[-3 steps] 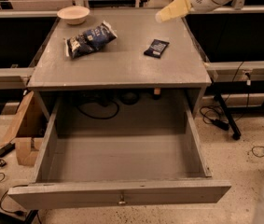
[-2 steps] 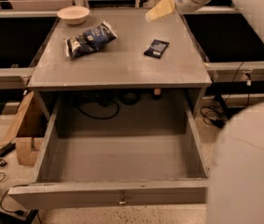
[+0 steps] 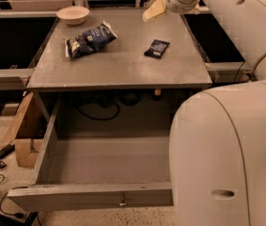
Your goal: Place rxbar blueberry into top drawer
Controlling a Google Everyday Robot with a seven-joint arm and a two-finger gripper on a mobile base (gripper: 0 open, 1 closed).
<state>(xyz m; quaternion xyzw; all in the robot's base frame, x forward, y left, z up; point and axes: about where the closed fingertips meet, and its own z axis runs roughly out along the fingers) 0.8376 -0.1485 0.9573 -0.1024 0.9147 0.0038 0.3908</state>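
Note:
The rxbar blueberry [image 3: 156, 48], a small flat dark wrapper, lies on the grey table top [image 3: 123, 69], right of centre. The top drawer [image 3: 90, 197] stands pulled out wide below the table; it looks empty, and its small metal knob [image 3: 122, 202] shows on the front panel. My gripper [image 3: 153, 9], pale yellow, hangs above the table's back edge, up and slightly left of the bar and apart from it. It holds nothing that I can see.
A crinkled blue-and-white chip bag [image 3: 89, 40] lies left of the bar. A pale bowl [image 3: 73, 14] sits at the back left. My white arm [image 3: 226, 149] fills the right foreground and hides the drawer's right side. A cardboard box [image 3: 24, 135] and cables lie on the floor at left.
My gripper has moved left along the table's back edge, to a spot behind the bar. My arm has swung into the right foreground. The bar, bag and drawer have not moved.

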